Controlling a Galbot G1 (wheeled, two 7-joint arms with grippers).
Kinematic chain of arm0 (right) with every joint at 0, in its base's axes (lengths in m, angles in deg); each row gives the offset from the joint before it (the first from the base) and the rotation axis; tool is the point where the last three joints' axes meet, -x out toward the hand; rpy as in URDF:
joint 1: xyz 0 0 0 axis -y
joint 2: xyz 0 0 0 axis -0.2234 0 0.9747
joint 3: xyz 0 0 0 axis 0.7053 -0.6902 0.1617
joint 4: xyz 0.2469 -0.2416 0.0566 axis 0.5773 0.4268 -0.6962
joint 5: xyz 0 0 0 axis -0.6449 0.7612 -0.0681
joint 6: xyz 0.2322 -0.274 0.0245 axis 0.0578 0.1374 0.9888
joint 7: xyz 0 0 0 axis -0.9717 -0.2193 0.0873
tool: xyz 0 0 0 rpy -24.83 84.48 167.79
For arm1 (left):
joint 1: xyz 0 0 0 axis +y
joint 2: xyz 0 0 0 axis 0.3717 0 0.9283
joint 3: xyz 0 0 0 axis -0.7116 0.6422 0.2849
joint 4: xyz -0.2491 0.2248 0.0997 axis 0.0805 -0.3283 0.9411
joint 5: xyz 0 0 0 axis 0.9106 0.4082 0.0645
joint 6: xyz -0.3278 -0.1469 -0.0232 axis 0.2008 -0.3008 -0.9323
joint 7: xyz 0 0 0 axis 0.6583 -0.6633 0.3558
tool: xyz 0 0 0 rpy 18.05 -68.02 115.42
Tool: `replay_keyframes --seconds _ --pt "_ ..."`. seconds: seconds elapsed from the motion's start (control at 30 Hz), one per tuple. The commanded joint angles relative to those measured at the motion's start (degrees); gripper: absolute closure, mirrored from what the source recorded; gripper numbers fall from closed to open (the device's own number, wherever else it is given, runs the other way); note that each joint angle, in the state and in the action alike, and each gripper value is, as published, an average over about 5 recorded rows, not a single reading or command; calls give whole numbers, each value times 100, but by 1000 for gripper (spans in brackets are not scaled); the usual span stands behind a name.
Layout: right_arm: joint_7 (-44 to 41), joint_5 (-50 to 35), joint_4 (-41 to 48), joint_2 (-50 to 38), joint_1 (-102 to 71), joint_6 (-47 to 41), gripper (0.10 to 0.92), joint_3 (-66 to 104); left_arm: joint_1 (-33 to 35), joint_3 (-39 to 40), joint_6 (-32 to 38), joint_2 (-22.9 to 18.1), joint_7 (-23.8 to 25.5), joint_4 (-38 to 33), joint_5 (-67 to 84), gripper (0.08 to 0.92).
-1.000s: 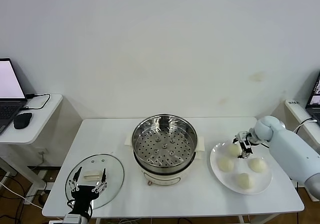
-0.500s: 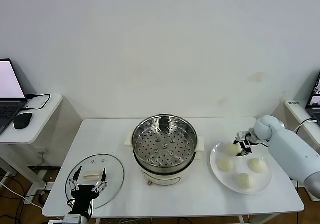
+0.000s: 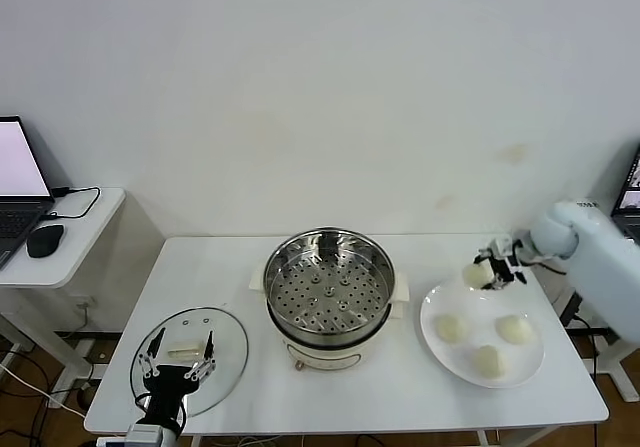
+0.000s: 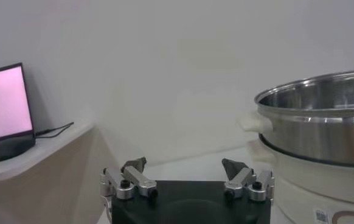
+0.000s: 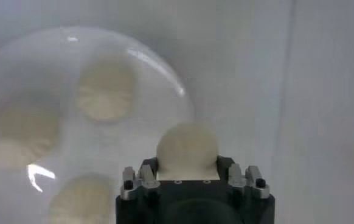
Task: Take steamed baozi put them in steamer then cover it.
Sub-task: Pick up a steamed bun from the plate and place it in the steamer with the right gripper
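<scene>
My right gripper (image 3: 484,272) is shut on one steamed baozi (image 3: 475,274) and holds it lifted above the far edge of the white plate (image 3: 437,349); the bun fills the jaws in the right wrist view (image 5: 186,146). Three baozi stay on the plate (image 3: 451,327) (image 3: 514,329) (image 3: 489,361). The steamer (image 3: 328,292) stands at the table's middle with its perforated tray bare; its side shows in the left wrist view (image 4: 323,128). The cover (image 3: 190,352) lies flat at the front left. My left gripper (image 3: 178,367) is open above the cover's near edge.
The white plate lies right of the steamer. A side table (image 3: 60,229) at the left holds a laptop (image 3: 18,182) and a mouse (image 3: 45,239). A second laptop's edge (image 3: 631,189) shows at the far right.
My right gripper has lifted one baozi off the plate's far side and risen with it. The left arm has barely moved.
</scene>
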Motion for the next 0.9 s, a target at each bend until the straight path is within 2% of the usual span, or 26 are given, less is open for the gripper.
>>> replay_keyframes --seconds 0.03,0.27,0.4,0.7,0.9 --pt "29 -1221 -616 -148 1916 -77 420 -1403 -8 5 6 22 5 10 21 177" --pt "415 -2037 -782 988 3060 -51 414 -2471 -65 -2 69 102 5 69 78 177" --pt "633 -2143 -664 1643 3105 91 415 -2652 -108 -32 73 131 6 64 126 177" --pt "854 -1539 -328 2815 2573 779 419 -3083 -74 -70 84 160 4 -2 127 177" --pt "878 -647 -98 3278 2243 1257 419 -3297 -52 -82 128 151 -21 -2 96 177"
